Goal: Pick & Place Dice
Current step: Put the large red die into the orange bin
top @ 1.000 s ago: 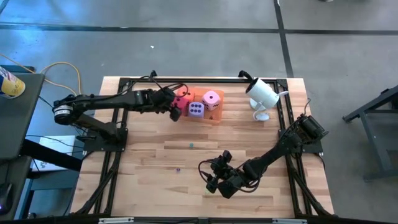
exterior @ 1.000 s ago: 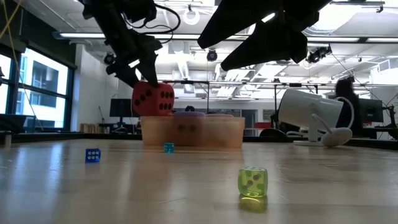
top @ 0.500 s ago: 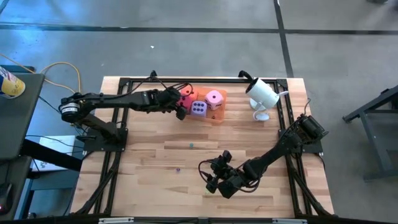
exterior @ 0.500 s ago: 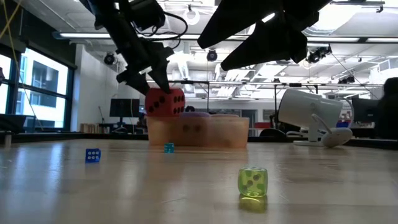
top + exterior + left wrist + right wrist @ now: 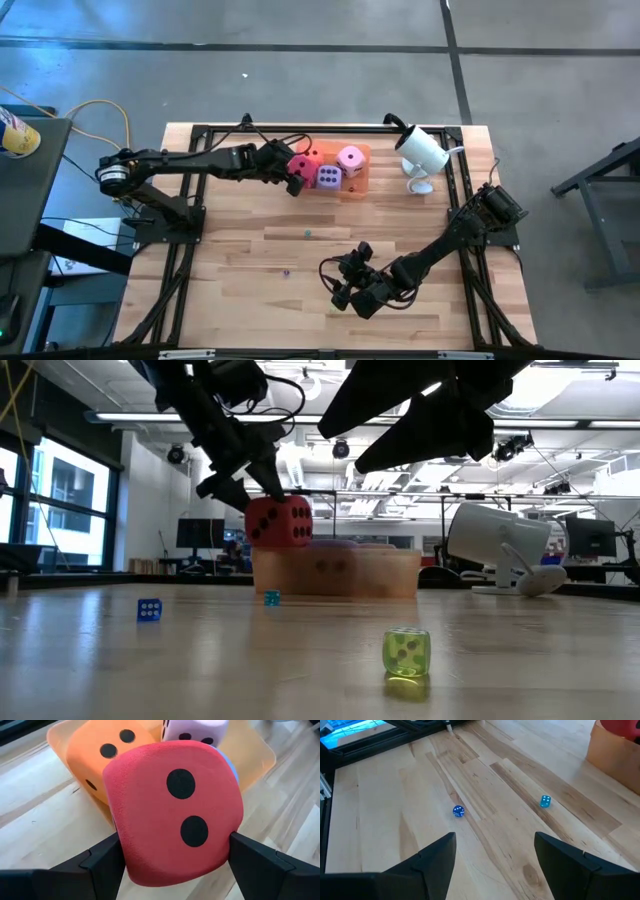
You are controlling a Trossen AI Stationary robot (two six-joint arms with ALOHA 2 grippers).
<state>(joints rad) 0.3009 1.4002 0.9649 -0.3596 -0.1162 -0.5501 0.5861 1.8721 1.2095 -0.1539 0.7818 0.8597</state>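
high view: the left gripper (image 5: 294,172) holds the red die (image 5: 299,166) at the tray (image 5: 362,170) edge, beside the purple die (image 5: 328,177) and pink die (image 5: 350,158). the right gripper (image 5: 345,285) waits near the table's front.

low view: red die (image 5: 279,522) is clamped above the tray rim.

left wrist view: fingers (image 5: 102,862) press both sides of the red die (image 5: 175,817); the orange die (image 5: 110,755) sits behind.

right wrist view: fingers (image 5: 437,855) are spread, nothing between.

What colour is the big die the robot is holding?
Red with black dots, clearest in the left wrist view, clamped in the left gripper.

Held die (image 5: 301,166) sits over left end of tray (image 5: 362,186).
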